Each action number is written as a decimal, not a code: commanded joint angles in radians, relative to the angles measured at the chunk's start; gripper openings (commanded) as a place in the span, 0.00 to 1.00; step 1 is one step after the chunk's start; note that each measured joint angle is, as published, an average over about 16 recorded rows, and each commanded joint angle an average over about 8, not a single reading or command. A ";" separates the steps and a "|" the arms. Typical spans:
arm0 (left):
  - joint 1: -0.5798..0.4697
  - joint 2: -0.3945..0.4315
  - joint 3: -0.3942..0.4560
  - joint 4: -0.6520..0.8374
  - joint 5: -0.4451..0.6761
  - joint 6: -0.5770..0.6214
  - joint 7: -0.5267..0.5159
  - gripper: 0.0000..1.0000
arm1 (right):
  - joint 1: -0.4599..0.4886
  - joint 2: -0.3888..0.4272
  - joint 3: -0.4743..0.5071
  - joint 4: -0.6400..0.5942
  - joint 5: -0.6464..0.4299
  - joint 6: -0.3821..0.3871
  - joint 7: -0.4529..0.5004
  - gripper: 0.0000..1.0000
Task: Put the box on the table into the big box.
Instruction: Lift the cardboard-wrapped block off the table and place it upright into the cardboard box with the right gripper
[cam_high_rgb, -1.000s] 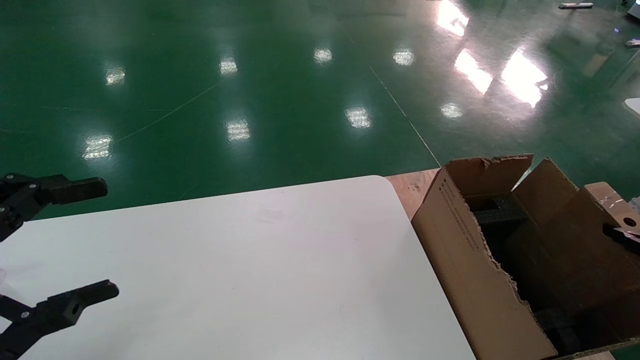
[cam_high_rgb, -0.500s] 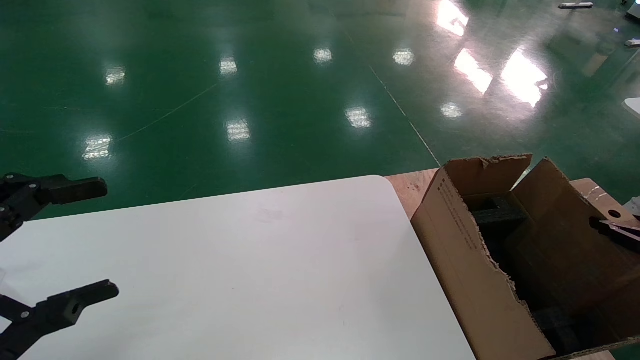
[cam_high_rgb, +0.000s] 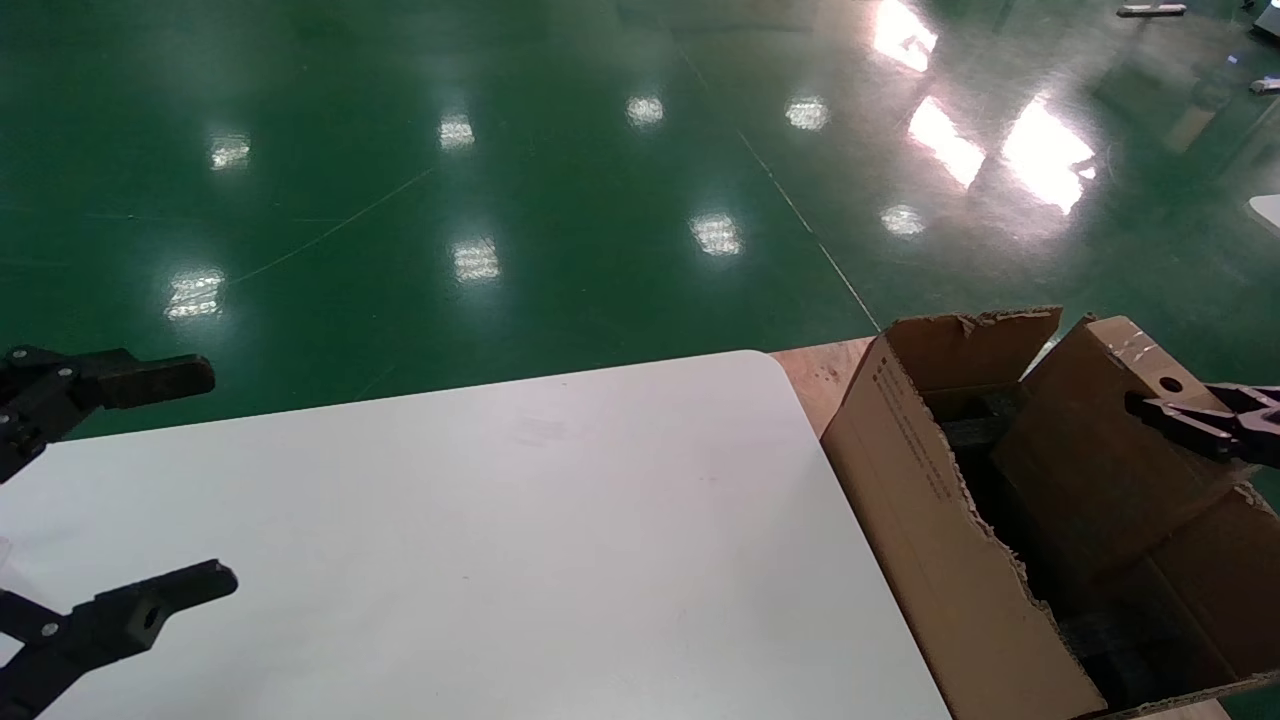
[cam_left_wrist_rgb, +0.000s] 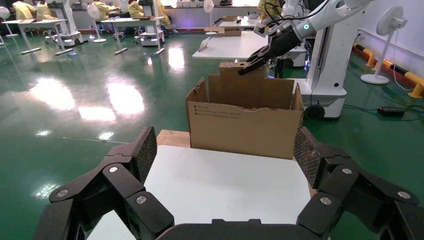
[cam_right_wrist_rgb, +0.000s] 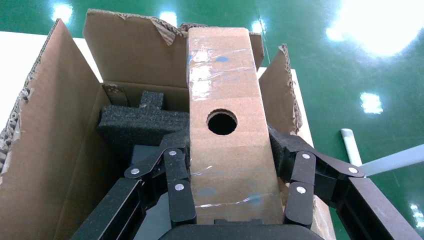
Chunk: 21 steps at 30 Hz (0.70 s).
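Observation:
The box (cam_right_wrist_rgb: 223, 75) is tan, taped, with one round hole, and my right gripper (cam_right_wrist_rgb: 230, 145) is shut on its sides. It hangs tilted over the open top of the big box (cam_right_wrist_rgb: 47, 130), its lower end down inside, above black foam (cam_right_wrist_rgb: 132, 125). In the head view the right gripper (cam_high_rgb: 1160, 410) holds the box (cam_high_rgb: 1090, 460) at the far right, inside the torn flaps of the big box (cam_high_rgb: 930, 500). The white table (cam_high_rgb: 520, 540) is bare. At its left edge my left gripper (cam_high_rgb: 222, 477) stays open, holding nothing; its own view shows the left gripper (cam_left_wrist_rgb: 226, 152) facing the big box (cam_left_wrist_rgb: 245, 125).
The big box stands on a reddish-brown wooden surface (cam_high_rgb: 820, 375) just right of the table's rounded corner. Glossy green floor (cam_high_rgb: 560, 200) lies beyond. In the left wrist view another robot base (cam_left_wrist_rgb: 325, 75) and white tables (cam_left_wrist_rgb: 235, 45) stand behind the big box.
My right gripper has carried the box leftward and farther from me, from the big box's right side to over its opening. The left arm has not moved.

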 joint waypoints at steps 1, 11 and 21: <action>0.000 0.000 0.000 0.000 0.000 0.000 0.000 1.00 | 0.001 0.000 -0.004 -0.004 0.011 -0.005 -0.010 0.00; 0.000 0.000 0.000 0.000 0.000 0.000 0.000 1.00 | 0.003 0.014 -0.016 -0.033 0.025 -0.003 -0.044 0.00; 0.000 0.000 0.000 0.000 0.000 0.000 0.000 1.00 | 0.008 -0.012 -0.037 -0.062 0.073 -0.001 -0.090 0.00</action>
